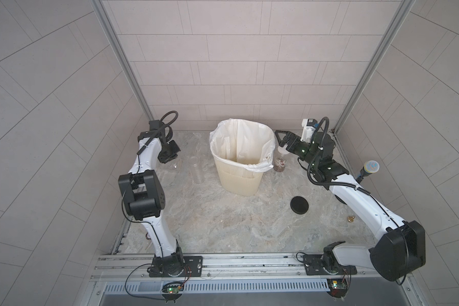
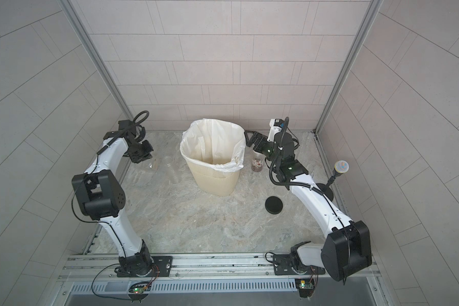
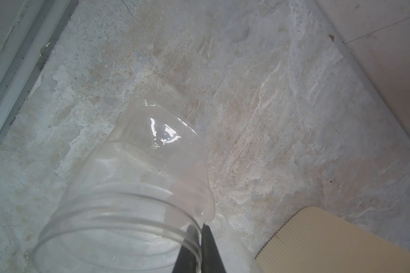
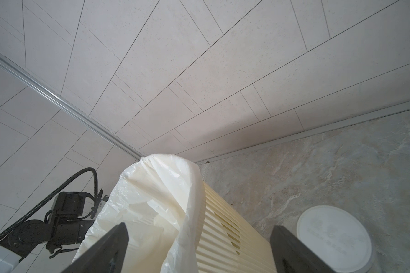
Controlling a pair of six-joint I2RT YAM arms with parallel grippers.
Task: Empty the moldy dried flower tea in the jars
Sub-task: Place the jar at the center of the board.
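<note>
Left gripper (image 3: 200,228) pinched rim of wide clear threaded jar (image 3: 128,189), empty. Right gripper (image 4: 200,229) gaped wide beside cream ribbed bin (image 4: 223,219), holding nothing.

No legible text anywhere.
- White lid (image 4: 334,238) of small jar (image 1: 279,160): faint raised marks, too blurred to read.
- Jar's red-white label (image 1: 280,166): print too small.
- Colourful disc on stand (image 1: 371,167): pattern only, unreadable.

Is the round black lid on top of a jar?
No, the black lid lies flat on the table by itself, with no jar under it.
</note>
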